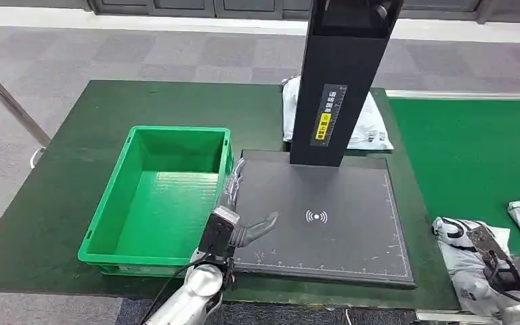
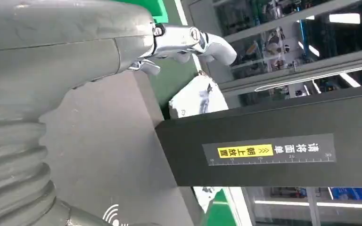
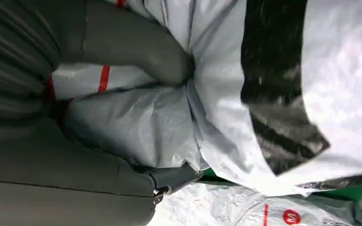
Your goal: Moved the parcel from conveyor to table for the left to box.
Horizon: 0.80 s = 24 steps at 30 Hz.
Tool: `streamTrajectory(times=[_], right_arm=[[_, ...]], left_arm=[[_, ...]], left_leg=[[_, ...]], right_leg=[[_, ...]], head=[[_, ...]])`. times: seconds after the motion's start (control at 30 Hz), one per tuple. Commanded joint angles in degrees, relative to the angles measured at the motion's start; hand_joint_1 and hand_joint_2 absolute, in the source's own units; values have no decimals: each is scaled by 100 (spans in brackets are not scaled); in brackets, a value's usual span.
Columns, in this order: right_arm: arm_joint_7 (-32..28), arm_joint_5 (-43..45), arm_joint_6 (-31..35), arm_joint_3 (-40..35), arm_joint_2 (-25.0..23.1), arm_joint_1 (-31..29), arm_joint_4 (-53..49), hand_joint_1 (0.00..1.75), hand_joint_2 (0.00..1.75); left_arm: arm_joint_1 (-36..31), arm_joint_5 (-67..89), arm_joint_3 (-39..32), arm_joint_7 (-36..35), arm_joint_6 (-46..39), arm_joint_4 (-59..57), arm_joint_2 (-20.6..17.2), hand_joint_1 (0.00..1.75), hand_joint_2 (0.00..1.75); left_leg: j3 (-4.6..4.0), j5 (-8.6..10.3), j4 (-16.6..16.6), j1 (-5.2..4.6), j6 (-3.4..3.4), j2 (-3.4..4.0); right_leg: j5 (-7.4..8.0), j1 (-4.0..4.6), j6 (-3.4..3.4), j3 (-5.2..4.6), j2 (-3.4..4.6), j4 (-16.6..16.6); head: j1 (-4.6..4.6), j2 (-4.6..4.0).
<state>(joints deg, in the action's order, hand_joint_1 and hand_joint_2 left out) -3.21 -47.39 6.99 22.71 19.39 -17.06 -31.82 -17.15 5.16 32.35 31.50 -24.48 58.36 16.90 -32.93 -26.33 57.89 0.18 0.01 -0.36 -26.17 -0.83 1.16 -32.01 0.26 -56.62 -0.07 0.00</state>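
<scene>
One crumpled grey parcel (image 1: 470,267) on the conveyor (image 1: 474,152), long axis running diagonally, gripped by right hand (image 1: 494,261), left hand (image 1: 244,227) empty, fingers apart.

Parcel (image 3: 273,70): crinkled glossy grey plastic film. Green box (image 1: 159,200): smooth moulded plastic, ribbed floor. Scanner pad (image 1: 325,223): matt dark, fine-textured. Tabletop (image 1: 74,156): smooth dark green surface, lightly scuffed. Left hand (image 1: 247,227): matt grey rubbery cover, bright polished metal fingers (image 2: 188,40).
</scene>
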Motion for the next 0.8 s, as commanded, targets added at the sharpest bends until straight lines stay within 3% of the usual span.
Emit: streamTrajectory(times=[0.03, 0.17, 0.27, 0.4, 0.47, 0.57, 0.67, 0.8], right_arm=[[5, 38, -120, -159, -246, 51, 396, 175, 175], [-202, 148, -180, -275, -272, 48, 279, 175, 175], [-597, 576, 152, -300, -526, 46, -340, 175, 175], [-1213, 1964, 436, -538, -1002, 527, -2357, 175, 175], [-1199, 2920, 368, -882, -1132, 948, -3658, 175, 175], [-1379, 3960, 505, -1148, -1333, 1297, -4746, 175, 175], [-1712, 4459, 536, -1696, -1400, 1507, -5760, 175, 175], [-1756, 4802, 606, -2431, -1209, 1519, -6345, 175, 175]], left_arm=[[-123, 30, 97, -40, -8, -105, -259, 0, 175], [-102, 84, 64, -60, -35, -75, -266, 0, 175], [15, 168, -22, -87, -144, 93, -282, 0, 175], [158, 328, -162, -136, -328, 260, -296, 0, 175], [139, 363, -250, -94, -402, 247, -313, 0, 175], [34, 597, -305, 26, -661, 148, -321, 0, 175], [-142, 604, -303, 108, -722, 115, -353, 0, 175], [-278, 368, -233, 184, -618, -67, -330, 0, 175]], left_leg=[[5, 2, -7, 6, -5, 1], [5, 6, -14, 6, -5, 0], [5, 5, -15, 6, -5, 14], [-4, 1, -12, 5, -6, 28], [-15, 1, -13, 1, -8, 44], [-42, 1, -15, -2, -12, 47], [-45, 7, -13, 0, -21, 41], [-51, 9, -8, -6, -22, 33]], right_leg=[[3, 7, -7, 6, -1, 8], [5, 8, -9, 6, -1, 14], [8, 8, -9, 1, 14, 14], [8, 6, -9, -9, 29, 6], [11, 2, -11, -26, 44, 0], [9, 0, -15, -47, 50, -10], [9, 1, -20, -75, 45, -24], [3, -6, -27, -90, 38, -48]], head=[[0, 0], [0, 0], [0, 0], [2, 0], [0, 0], [2, 0], [0, 0], [0, 0]])
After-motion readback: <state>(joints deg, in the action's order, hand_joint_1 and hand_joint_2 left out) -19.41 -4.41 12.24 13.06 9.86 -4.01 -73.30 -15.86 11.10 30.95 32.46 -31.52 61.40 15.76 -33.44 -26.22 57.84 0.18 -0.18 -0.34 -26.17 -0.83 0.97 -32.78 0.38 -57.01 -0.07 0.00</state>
